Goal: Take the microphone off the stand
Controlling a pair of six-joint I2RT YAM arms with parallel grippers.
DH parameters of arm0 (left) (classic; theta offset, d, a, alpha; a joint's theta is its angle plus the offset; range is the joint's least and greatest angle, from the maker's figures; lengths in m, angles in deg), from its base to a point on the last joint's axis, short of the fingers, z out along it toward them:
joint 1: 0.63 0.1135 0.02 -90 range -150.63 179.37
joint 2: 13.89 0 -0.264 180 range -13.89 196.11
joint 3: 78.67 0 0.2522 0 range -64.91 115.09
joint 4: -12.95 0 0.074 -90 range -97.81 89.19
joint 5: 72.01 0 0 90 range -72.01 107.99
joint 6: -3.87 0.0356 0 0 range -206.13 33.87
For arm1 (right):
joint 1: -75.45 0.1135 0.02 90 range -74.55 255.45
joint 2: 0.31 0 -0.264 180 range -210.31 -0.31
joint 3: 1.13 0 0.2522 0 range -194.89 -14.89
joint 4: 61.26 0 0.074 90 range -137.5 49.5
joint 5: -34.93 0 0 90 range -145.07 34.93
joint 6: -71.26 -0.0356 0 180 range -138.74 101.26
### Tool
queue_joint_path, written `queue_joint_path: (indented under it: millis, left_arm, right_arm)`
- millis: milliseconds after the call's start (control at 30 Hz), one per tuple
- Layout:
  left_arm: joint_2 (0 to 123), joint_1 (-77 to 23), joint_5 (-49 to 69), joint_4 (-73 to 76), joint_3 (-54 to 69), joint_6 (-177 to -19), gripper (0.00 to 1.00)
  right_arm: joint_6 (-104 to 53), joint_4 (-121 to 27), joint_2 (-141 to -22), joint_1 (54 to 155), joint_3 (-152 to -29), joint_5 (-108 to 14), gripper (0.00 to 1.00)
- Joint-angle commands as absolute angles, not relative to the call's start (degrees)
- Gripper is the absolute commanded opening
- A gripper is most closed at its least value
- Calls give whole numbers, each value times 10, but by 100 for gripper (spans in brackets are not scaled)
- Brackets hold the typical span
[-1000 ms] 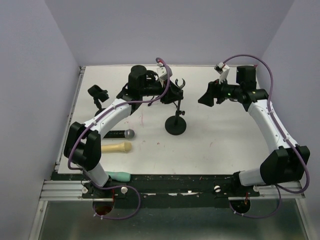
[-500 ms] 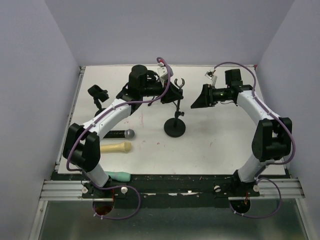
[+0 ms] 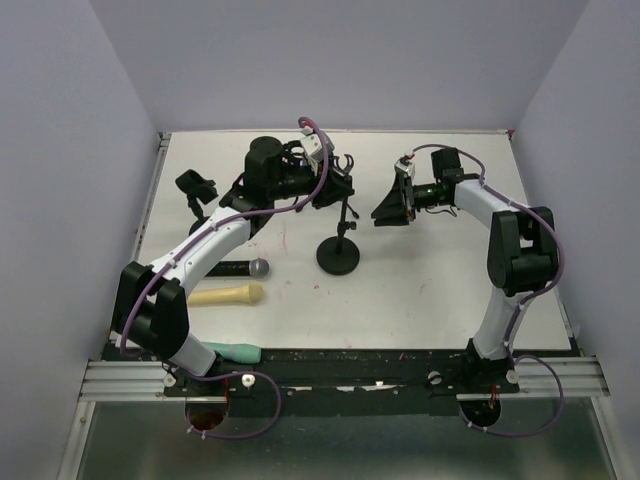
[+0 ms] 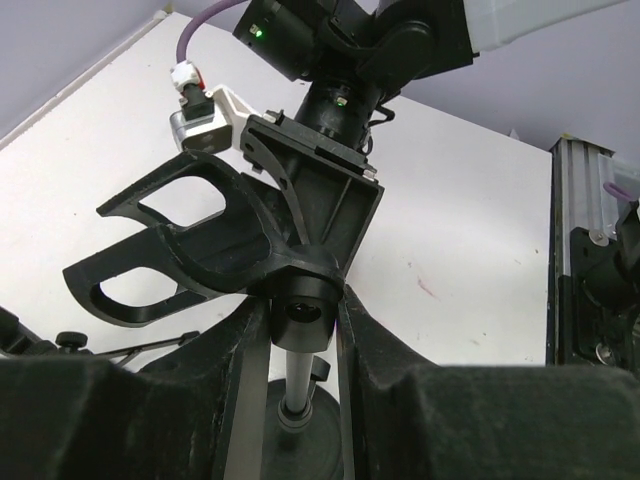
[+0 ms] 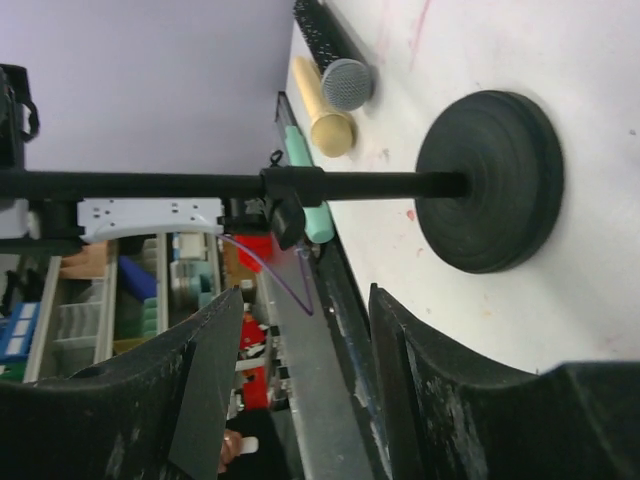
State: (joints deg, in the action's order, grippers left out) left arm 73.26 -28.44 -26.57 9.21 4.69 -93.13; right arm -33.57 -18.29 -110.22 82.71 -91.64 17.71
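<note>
White table, red scuffs, lilac walls. Left gripper pinched tight on the stand; right gripper agape, empty, right of the stand.

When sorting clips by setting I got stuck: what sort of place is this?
Probably a robotics lab test cell: a white table boxed in by lavender panels, two robot arms bolted to a metal rail at its near edge, and shelves of storage bins beyond.

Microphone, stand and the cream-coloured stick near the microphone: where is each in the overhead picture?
microphone [image 3: 259, 267]: overhead view, on its silver mesh head.
stand [image 3: 338, 258]: overhead view, on its round black base.
cream-coloured stick [image 3: 228, 295]: overhead view, at the middle of its length.
</note>
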Motion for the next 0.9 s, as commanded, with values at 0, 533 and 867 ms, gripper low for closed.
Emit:
queue_joint_path:
  millis: [0,533,867]
  left_arm:
    - [718,-282,-245,98,53,-926,0]
    - [708,-288,-234,91,40,-923,0]
    - [710,-291,-237,75,46,-914,0]
  right_arm:
    - [-513,-325,-1113,859,-899,232,60]
    - [-564,-379,-1146,897,-892,210,44]
    - [-615,-446,-1161,902,-887,223,35]
